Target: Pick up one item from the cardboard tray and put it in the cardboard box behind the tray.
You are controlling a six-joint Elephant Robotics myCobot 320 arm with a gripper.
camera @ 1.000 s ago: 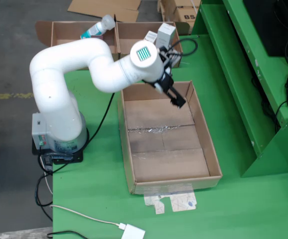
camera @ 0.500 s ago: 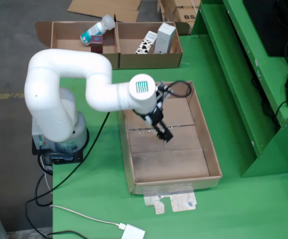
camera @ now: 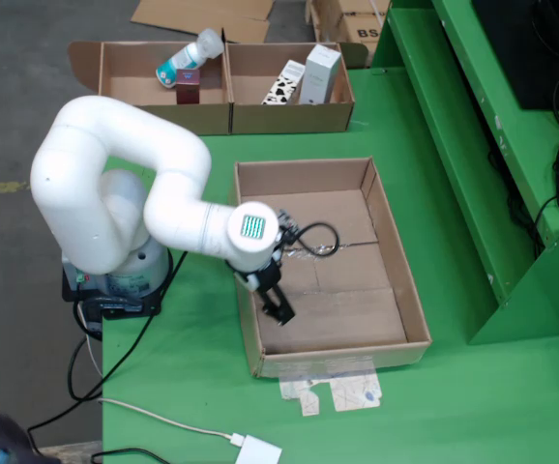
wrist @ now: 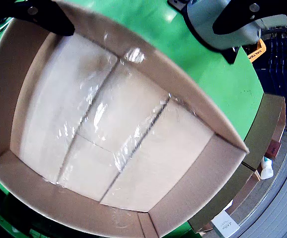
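In the overhead view the large cardboard tray (camera: pixel 410 290) lies on the green table with only clear tape on its floor; no item shows inside. My gripper (camera: pixel 279 311) hangs over the tray's front-left part, near its left wall. The wrist view looks down into the empty tray (wrist: pixel 183 84); my gripper (wrist: pixel 143 22) is open, its black fingers (wrist: pixel 39 12) spread wide with nothing between them. Behind the tray stand two cardboard boxes: the left one (camera: pixel 125 72) holds a bottle (camera: pixel 188 53) and a dark red item (camera: pixel 188 92), the right one (camera: pixel 260 106) a white carton (camera: pixel 320 70) and a patterned carton (camera: pixel 284 82).
The arm's base (camera: pixel 115 266) stands at the table's left edge with cables around it. A green raised frame (camera: pixel 512 193) bounds the right side. Taped paper scraps (camera: pixel 342 391) lie in front of the tray, a white adapter (camera: pixel 260 450) near the front edge.
The arm has swung from the tray's back edge near the rear boxes forward and to the left. The gripper now hangs over the tray's front-left, still holding nothing.
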